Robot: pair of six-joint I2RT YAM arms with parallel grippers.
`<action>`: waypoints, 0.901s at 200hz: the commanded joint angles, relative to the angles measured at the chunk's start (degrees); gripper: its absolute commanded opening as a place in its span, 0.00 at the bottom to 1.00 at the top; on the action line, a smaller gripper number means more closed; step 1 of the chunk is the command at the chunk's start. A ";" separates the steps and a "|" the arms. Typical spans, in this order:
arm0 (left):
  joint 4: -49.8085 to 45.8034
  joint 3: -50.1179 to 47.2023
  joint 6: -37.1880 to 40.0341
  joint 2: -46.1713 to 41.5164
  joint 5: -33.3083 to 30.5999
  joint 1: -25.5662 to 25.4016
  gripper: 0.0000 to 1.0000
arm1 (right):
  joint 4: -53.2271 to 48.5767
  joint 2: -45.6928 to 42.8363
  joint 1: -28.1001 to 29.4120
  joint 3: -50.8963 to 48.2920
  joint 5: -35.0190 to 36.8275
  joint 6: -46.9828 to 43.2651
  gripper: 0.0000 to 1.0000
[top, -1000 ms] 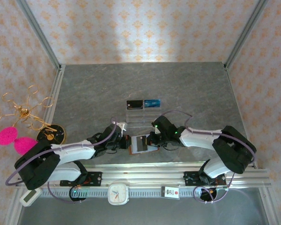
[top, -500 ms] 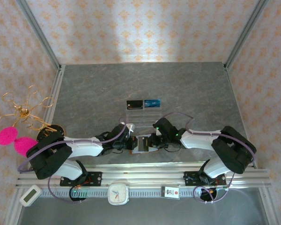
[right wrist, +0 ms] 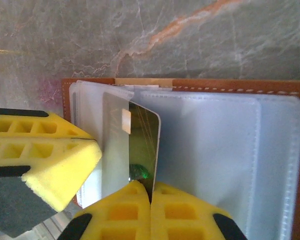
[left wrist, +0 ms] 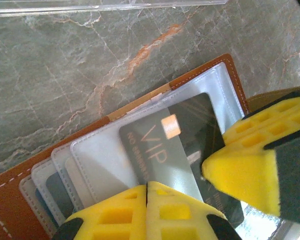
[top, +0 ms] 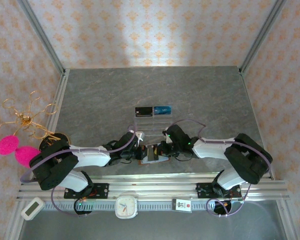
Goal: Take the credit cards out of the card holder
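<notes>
Right claw [right wrist: 151,200] pinches a grey VIP plastic card [right wrist: 135,145] in the brown leather wallet [right wrist: 215,85]; closed left claw [left wrist: 147,200] sits at its 9 o'clock.

Both arms stretch low and inward from their bases, forearms near level, wrists angled down. They meet nose to nose between the two bases. Left gripper [top: 140,153]: yellow pads [left wrist: 115,210] pressed together, no gap. Right gripper [top: 160,149]: pads likewise closed, its tip just beside the left's.
</notes>
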 commanded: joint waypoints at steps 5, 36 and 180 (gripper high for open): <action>-3.91 -1.58 1.28 0.58 0.18 1.02 0.00 | -4.04 -6.09 -2.67 -3.76 5.45 -1.83 0.00; -3.24 -0.11 1.45 -0.05 0.68 1.84 0.00 | -6.67 -15.94 -3.11 -4.83 8.92 -6.65 0.00; -20.79 13.46 10.09 -38.40 -16.11 8.62 0.99 | -27.39 -3.33 -9.69 41.91 -0.64 -64.08 0.00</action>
